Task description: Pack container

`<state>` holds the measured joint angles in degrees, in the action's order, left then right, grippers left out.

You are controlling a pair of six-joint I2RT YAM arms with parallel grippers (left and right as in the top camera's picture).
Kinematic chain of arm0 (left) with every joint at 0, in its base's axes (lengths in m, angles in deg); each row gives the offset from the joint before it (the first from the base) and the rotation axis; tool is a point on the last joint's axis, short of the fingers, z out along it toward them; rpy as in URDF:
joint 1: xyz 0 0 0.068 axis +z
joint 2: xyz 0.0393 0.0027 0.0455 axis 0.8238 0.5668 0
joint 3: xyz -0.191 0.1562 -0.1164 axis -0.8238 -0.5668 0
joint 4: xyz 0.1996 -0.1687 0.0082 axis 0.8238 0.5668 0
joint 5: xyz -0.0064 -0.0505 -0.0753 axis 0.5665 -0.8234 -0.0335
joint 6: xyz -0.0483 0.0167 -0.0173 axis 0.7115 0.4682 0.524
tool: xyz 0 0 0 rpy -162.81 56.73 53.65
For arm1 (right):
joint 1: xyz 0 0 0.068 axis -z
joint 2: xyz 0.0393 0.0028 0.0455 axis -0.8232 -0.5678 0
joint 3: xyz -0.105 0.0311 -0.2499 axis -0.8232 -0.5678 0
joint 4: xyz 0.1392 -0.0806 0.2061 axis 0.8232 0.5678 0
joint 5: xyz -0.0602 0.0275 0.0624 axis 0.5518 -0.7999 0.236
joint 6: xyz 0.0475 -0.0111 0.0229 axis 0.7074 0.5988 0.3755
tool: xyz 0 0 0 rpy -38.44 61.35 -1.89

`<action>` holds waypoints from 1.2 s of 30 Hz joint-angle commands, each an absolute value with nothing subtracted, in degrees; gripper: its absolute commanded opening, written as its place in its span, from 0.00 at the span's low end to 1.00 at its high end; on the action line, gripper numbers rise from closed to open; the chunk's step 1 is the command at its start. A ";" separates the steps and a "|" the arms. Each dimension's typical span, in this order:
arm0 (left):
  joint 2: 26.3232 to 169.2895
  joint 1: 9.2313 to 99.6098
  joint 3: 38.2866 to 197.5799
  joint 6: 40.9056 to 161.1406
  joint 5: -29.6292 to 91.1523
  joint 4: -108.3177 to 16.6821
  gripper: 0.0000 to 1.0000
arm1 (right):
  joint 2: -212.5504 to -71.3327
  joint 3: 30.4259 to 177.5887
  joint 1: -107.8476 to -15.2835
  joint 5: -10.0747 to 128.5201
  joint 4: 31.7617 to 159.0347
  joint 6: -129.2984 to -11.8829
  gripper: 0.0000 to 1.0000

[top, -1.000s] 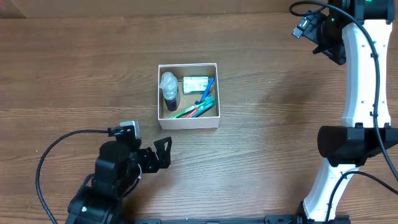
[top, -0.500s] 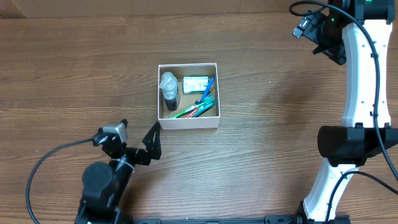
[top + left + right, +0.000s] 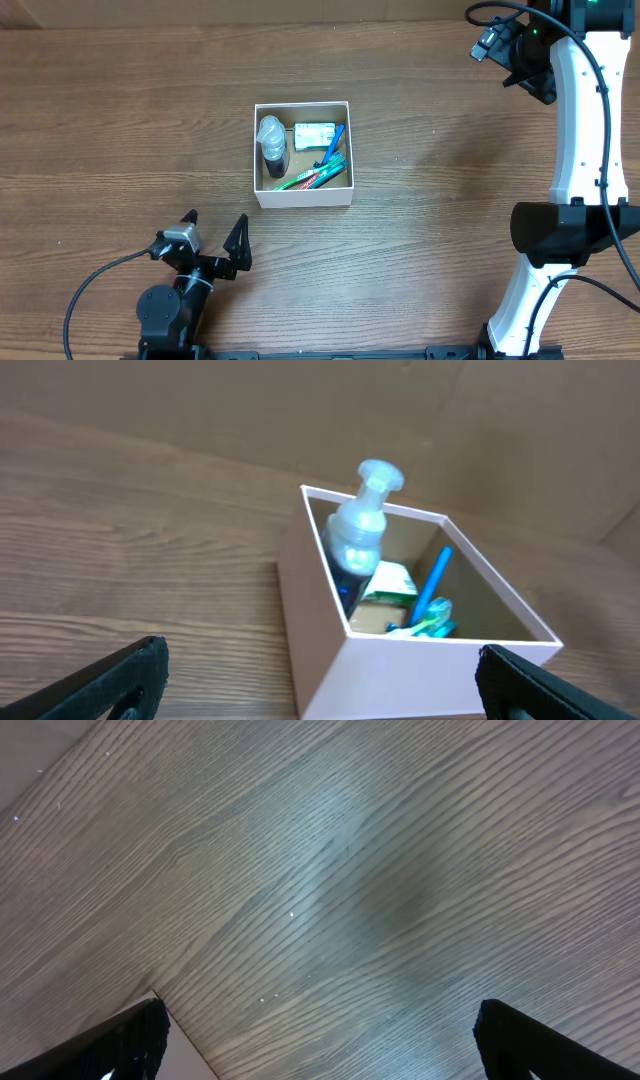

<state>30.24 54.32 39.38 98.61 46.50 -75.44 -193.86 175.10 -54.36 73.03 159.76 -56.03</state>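
The container (image 3: 303,196) is a small white-walled box with a brown floor, standing mid-table. It holds an upright clear bottle (image 3: 271,145), a small green-and-white box (image 3: 315,135), a blue toothbrush (image 3: 334,144) and green toothbrushes (image 3: 316,179). My left gripper (image 3: 214,222) is open and empty, low at the front left, a short way from the container and pointing at it. In the left wrist view the container (image 3: 400,670) and bottle (image 3: 358,530) sit ahead between the wide-apart fingers of the gripper (image 3: 322,680). My right gripper (image 3: 530,78) is open and empty at the far right back, over bare wood (image 3: 320,1030).
Brown cardboard lines the table's back edge (image 3: 200,12). The left arm's black cable (image 3: 75,305) loops at the front left. The white right arm (image 3: 575,150) stretches along the right side. A pale corner (image 3: 190,1060) shows low in the right wrist view.
My left arm has pulled back towards the front left, away from the container, and its gripper has turned to point at the box. The right arm has not moved.
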 commanded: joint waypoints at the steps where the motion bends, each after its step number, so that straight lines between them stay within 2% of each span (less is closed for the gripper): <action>1: 28.20 55.57 38.75 91.70 45.23 -75.86 1.00 | -193.34 175.95 -54.25 72.96 159.58 -56.01 1.00; 7: 26.30 55.57 38.75 82.72 46.94 -75.55 1.00 | -193.34 175.95 -54.25 72.96 159.58 -56.01 1.00; 28: 26.37 55.55 38.75 82.74 46.54 -75.82 1.00 | -193.12 176.01 -54.25 72.96 159.56 -56.01 1.00; 36: 26.37 55.55 38.75 82.74 46.54 -75.82 1.00 | -180.25 176.01 -60.81 72.96 159.56 -56.01 1.00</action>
<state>27.07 55.15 39.16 84.05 46.54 -75.55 -190.61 175.03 -56.96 73.05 159.71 -56.01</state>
